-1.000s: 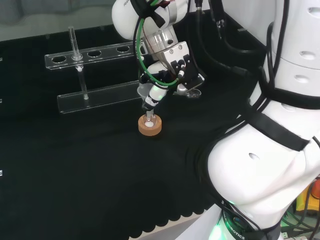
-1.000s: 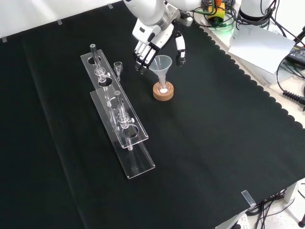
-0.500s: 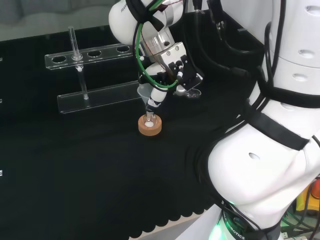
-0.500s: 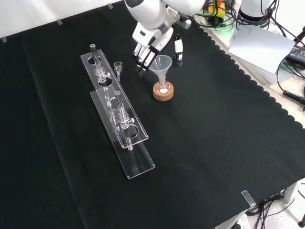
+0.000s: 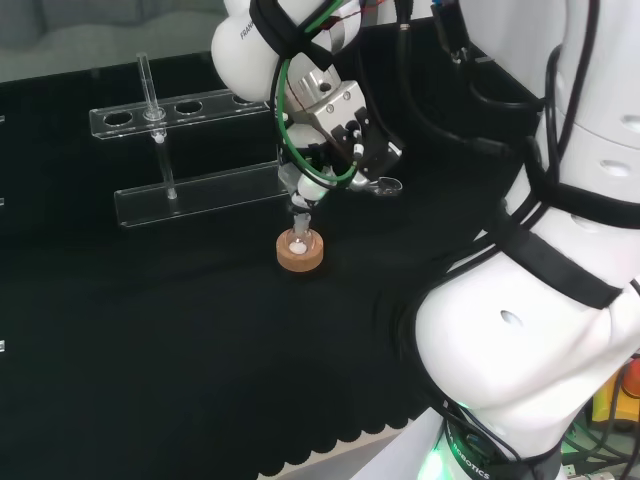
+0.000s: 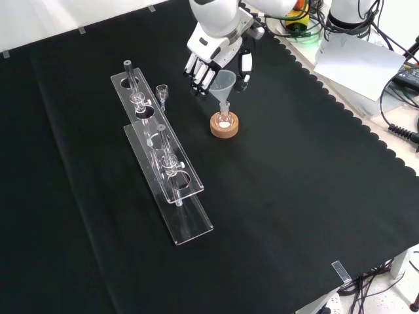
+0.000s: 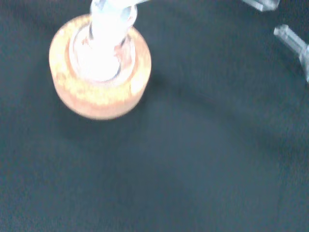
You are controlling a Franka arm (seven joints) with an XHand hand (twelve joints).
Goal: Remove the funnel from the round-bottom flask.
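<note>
**Funnel gripped, not yet clear of the flask**

In the front view, the hand (image 6: 213,60) reaches down from the top, its fingers (image 6: 198,70) on one side and thumb on the other, closed around the cone of a clear funnel (image 6: 224,85). The funnel stands upright, its stem pointing down into the neck of a small flask (image 6: 224,121) that sits in a cork ring (image 6: 224,128) on the black cloth (image 6: 294,196). The grasp looks done. Lifting the funnel free and setting it aside is left.
</note>
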